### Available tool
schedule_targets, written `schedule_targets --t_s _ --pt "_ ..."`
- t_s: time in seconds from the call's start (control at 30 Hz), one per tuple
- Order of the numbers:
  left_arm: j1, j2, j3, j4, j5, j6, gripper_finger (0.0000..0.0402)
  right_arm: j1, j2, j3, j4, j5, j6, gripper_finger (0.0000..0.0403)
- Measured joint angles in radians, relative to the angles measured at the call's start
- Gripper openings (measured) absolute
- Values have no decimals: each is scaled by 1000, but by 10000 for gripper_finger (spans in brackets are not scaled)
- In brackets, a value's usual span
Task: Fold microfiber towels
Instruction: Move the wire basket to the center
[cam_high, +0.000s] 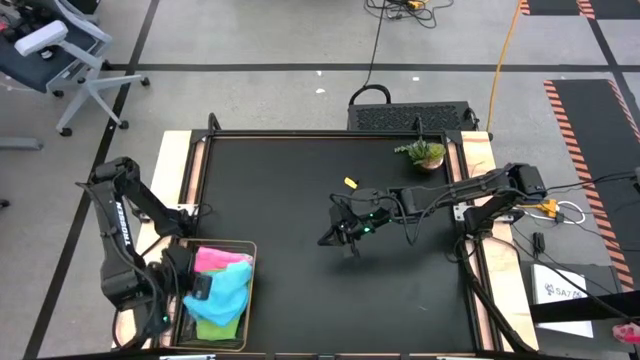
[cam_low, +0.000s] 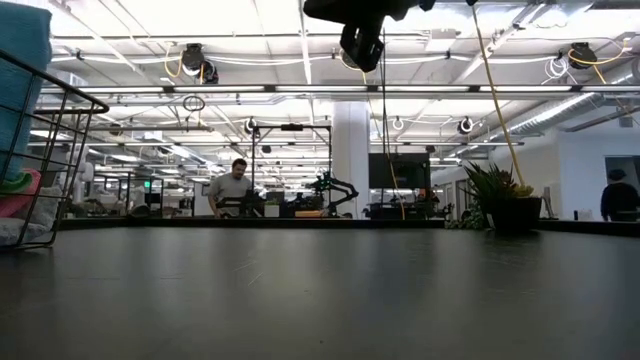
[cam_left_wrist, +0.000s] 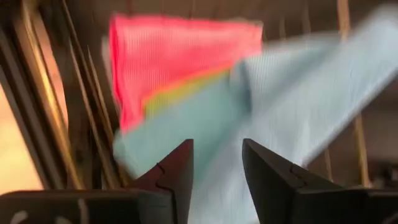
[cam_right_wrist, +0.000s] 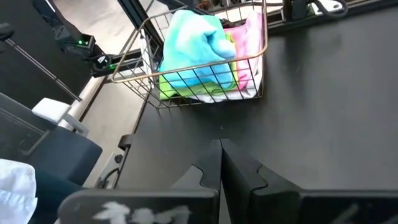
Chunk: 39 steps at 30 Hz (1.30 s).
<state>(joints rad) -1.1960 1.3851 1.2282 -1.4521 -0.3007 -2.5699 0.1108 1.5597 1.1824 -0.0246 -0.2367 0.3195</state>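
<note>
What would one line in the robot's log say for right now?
left end effector: open above light blue towel in basket | right end effector: shut, hovering mid-table | towels: unfolded, piled in basket

Wire basket (cam_high: 249, 262), potted plant (cam_high: 424, 153), office chair (cam_high: 60, 50)

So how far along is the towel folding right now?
Nothing looks folded yet. The towels, light blue on top with pink and lime green, sit bunched in the wire basket. The left hand is over them, fingers apart, gripping nothing. The right hand waits shut above the mat. All folding remains.
</note>
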Motion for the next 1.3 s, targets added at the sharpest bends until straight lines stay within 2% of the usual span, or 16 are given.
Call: schedule_targets --t_s 0.17,0.43,0.57,0.77,0.87,0.97,1.03,1.13,1.3 --pt "81 -37 0 -84 -42 74 140 0 0 0 -4 2 1 0" --pt "172 -102 0 -120 -68 205 140 -7 41 -1 54 83 -20 0" --pt "201 -147 0 -120 -139 240 140 -24 125 36 183 41 -2 0" --pt "234 -214 0 -120 -200 314 140 -29 309 224 67 -61 -74 0" --pt "259 -217 0 -119 -137 427 140 -28 322 252 53 -86 -80 0" --pt "306 -211 -9 -118 -21 614 140 -29 277 247 54 -82 -91 0" --pt "346 -197 -25 -121 19 754 140 -33 238 229 41 -71 -102 0" --pt "408 -177 -53 -113 69 930 140 -39 177 197 39 -16 -119 0" --pt "521 -143 -118 -69 218 1154 140 -42 64 120 33 108 -123 0"
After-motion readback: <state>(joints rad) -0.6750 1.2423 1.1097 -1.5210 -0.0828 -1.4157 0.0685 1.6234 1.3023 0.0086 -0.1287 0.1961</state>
